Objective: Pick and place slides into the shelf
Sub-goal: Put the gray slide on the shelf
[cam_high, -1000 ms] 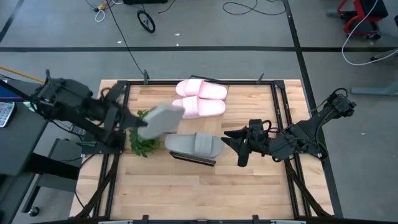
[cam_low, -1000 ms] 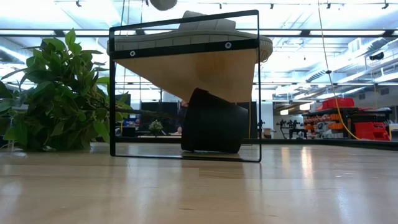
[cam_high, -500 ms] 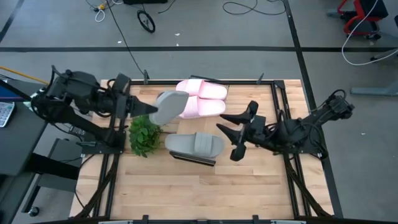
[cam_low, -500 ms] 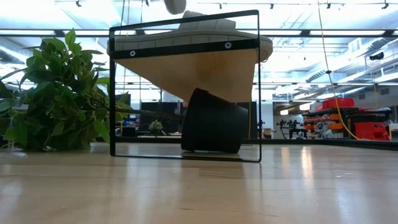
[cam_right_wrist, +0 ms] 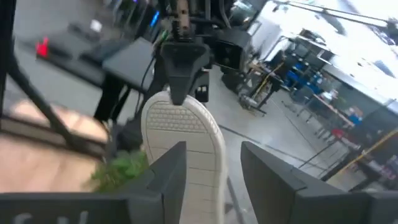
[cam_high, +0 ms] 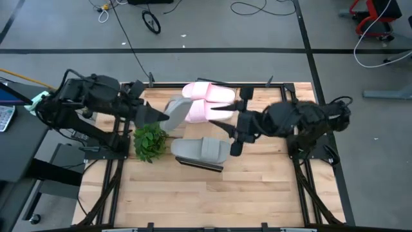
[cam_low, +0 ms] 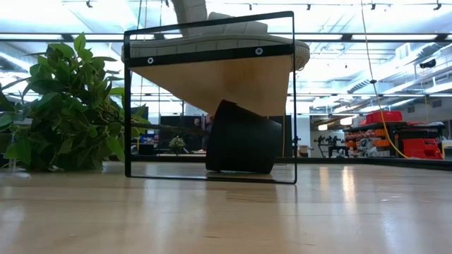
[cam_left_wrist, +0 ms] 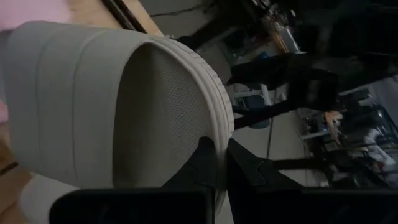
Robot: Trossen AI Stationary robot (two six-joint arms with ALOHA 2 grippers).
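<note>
Clamped on the toe rim, my left gripper held a grey slide aloft beside the pink pair; foam, so I judged it light, squashy, best pinched at the edge. Beyond it my right gripper waited with fingers spread, turned towards that same grey slide
</note>
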